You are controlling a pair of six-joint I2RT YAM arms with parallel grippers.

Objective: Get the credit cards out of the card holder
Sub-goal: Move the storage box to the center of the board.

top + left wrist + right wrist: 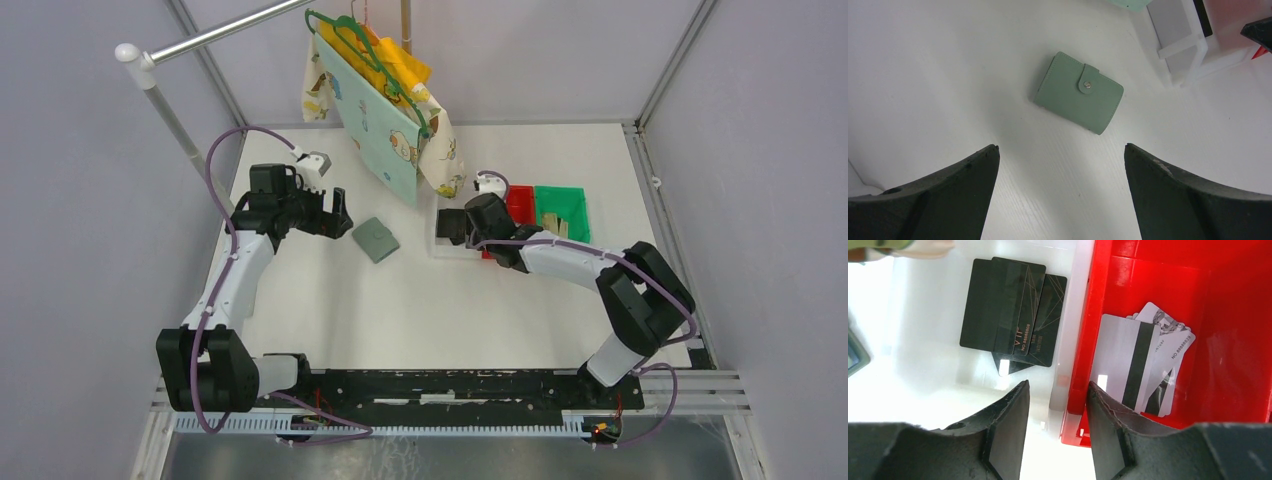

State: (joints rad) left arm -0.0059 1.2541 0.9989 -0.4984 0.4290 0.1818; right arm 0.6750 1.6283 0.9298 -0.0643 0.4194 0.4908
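The left gripper [1060, 150] hangs above the white table [400, 320] with its claw spread wide and empty. It is just to the left of the card holder [1079, 92].

The holder lies flat on the table, left of the bins, folded shut with its snap tab [1088, 84] fastened. No card shows at its edges, so we cannot tell what it contains. The cover is matte grey-green, stitched at the rim, with rounded corners.

We judge it light and soft-walled, so it may slide on the smooth table. Pin one half, then lift the tab by its free end to release the metal snap.

The right gripper [1055, 387] hovers over the bins with its claw narrowly parted, pinching nothing. Below it, the white bin [1075, 315] holds glossy black cards [1003, 305].

To the right, the red bin [1148, 270] holds grey-white credit cards [1120, 355] with a dark magnetic stripe. These are thin, stiff and slippery. We recommend gripping a card by an exposed short edge.
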